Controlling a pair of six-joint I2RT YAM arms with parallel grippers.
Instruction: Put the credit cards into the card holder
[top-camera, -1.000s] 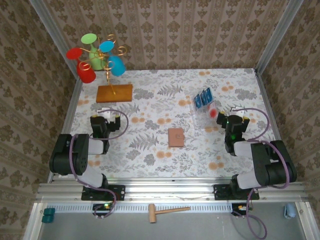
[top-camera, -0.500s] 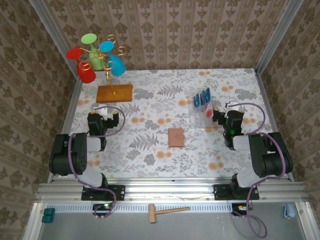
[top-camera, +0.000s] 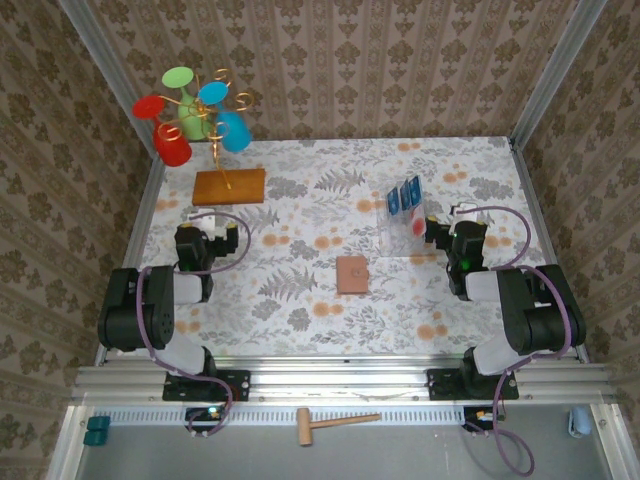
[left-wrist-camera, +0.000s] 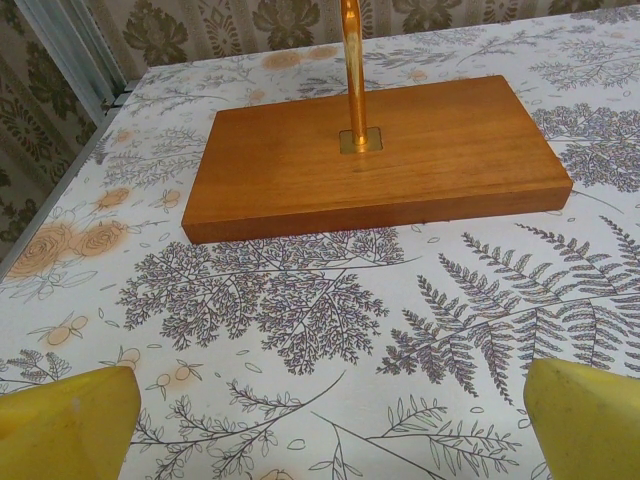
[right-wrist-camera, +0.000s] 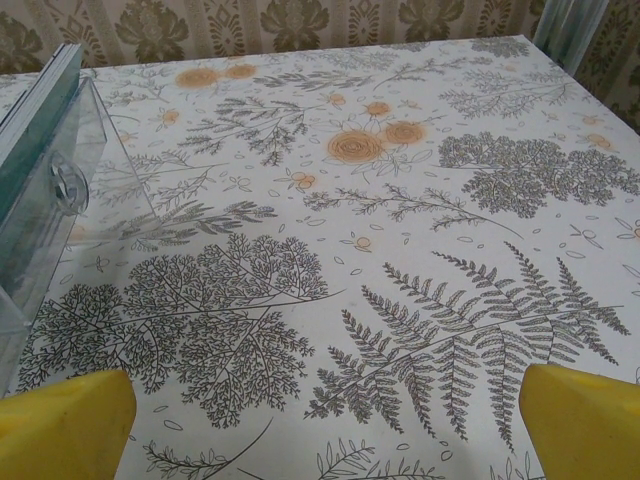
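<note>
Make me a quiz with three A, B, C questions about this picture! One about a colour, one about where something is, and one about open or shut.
1. What colour is the wallet?
A green
B brown
C pink

2. Where are the blue cards?
A on the wallet
B on the floor
C in the clear tray

3. How is the left gripper?
A wide open
B shut tight
C clamped on a card

Answers:
1 B: its cover looks tan-brown from above.
2 C: they stand at the tray's far end.
3 A: its yellow fingers sit far apart with nothing between them.
</note>
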